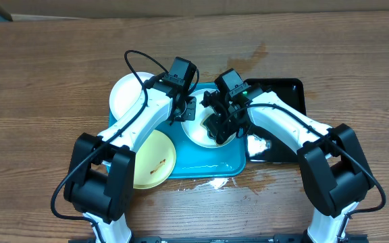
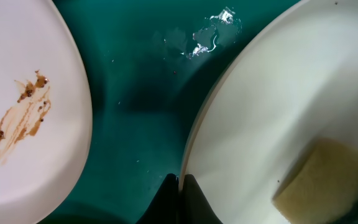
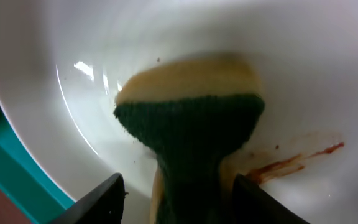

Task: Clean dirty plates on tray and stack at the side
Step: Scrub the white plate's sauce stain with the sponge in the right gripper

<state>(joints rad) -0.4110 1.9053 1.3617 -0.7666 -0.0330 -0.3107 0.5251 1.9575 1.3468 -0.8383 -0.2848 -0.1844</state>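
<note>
Right jaws straddle a sponge (image 3: pixel 191 137) on the white plate (image 3: pixel 303 62); left jaws pinch its rim.

Overhead camera is looking straight down on the table (image 1: pixel 39 74) from well above, taking in both arms whole, with the robot's side lying along the bottom edge. Left wrist camera is riding close over the tray (image 2: pixel 135 93) and facing down past the left gripper (image 2: pixel 179 190), which is poking in at the bottom edge, pinched on the rim of the middle plate (image 2: pixel 272 87). Right wrist camera is sitting nearer still, staring into that same plate. The right gripper (image 3: pixel 179 190) is framing the bottom, open around the sponge (image 3: pixel 191 124). All three views are sharing the middle plate, sponge and tray.
</note>
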